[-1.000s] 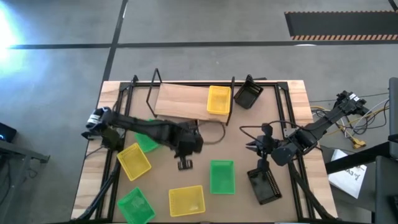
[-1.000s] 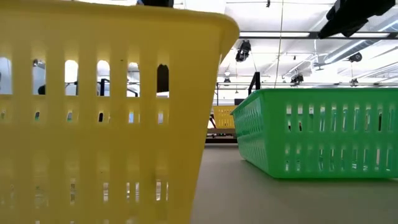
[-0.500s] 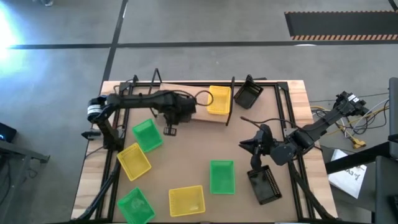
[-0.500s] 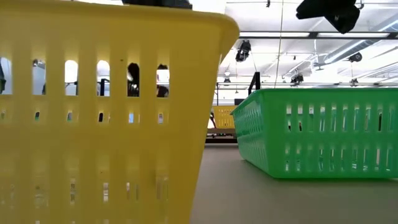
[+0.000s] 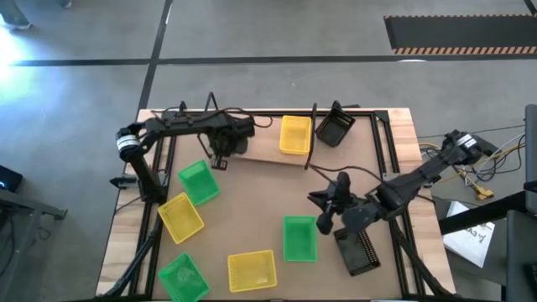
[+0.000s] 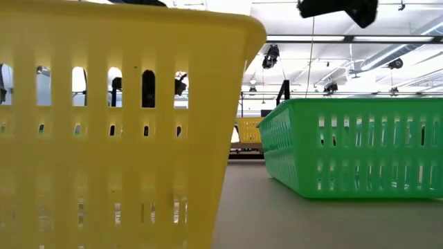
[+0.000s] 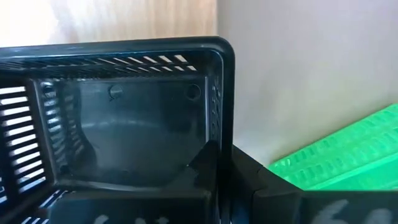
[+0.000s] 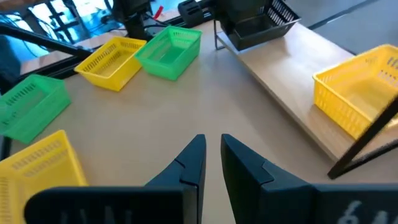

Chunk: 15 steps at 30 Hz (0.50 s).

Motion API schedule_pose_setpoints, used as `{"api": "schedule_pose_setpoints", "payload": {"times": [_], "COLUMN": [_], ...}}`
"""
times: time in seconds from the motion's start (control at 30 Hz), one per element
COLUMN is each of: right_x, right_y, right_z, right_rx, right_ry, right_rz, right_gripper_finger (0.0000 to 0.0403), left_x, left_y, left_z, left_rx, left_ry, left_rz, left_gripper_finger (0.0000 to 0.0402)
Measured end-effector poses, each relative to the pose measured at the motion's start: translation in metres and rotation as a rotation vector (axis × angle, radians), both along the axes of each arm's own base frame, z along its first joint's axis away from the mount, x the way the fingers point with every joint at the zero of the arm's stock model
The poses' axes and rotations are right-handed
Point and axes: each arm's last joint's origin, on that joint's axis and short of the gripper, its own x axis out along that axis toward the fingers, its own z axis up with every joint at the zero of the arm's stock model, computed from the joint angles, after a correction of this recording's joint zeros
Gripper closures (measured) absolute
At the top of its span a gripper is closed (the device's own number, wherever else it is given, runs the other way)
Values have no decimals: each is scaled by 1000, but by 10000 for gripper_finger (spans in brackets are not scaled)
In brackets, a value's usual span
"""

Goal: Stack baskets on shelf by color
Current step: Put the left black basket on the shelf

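Observation:
My left gripper [image 5: 222, 143] is shut on a black basket [image 7: 124, 124] over the left end of the light-wood shelf [image 5: 260, 144]. One yellow basket [image 5: 294, 134] stands on the shelf's right part. A second black basket [image 5: 334, 127] leans at the shelf's right upright, and a third [image 5: 357, 250] lies near the table's right edge. Three green baskets [image 5: 198, 182] [image 5: 299, 237] [image 5: 183, 277] and two yellow ones [image 5: 180, 216] [image 5: 252, 270] sit on the table. My right gripper [image 8: 212, 142] hovers beside the middle green basket with only a slit between its fingers, holding nothing. My left gripper holds the black basket by one side wall near a corner [image 7: 216, 146], with one finger [image 7: 208, 165] inside and the other [image 7: 264, 183] outside. The fingers come from above. The basket sits tilted at the shelf's left end [image 8: 255, 25]; whether its bottom rests on the plank I cannot tell.
Thin black wire uprights [image 5: 312, 126] stand at both shelf ends. A black frame [image 5: 388, 159] runs along the table's sides. A cable [image 5: 336, 172] of my right arm hangs right of the shelf. In the low view a yellow basket [image 6: 104, 138] and a green one [image 6: 353, 145] fill the foreground.
My left gripper has carried the black basket from the table's middle toward the far edge, ending over the shelf's left end. My right gripper has moved toward the table's left and slightly nearer, closing on the middle green basket.

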Motion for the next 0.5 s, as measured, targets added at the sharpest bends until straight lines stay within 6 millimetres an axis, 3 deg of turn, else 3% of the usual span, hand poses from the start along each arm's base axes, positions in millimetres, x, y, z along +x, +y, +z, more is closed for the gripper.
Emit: {"api": "schedule_pose_setpoints", "payload": {"times": [0.27,0.5], "right_x": [33,41], "right_y": [7,10], "right_z": [8,19], "right_rx": [-117,-165], "right_ry": [73,171], "right_rz": [26,22], "right_gripper_finger": [360,360], "left_x": [-6,-7], "left_y": [16,18], "left_z": [-2,-1], "left_rx": [13,13], "left_ry": [-13,-10], "left_rz": [36,18], "left_gripper_finger": [402,385]}}
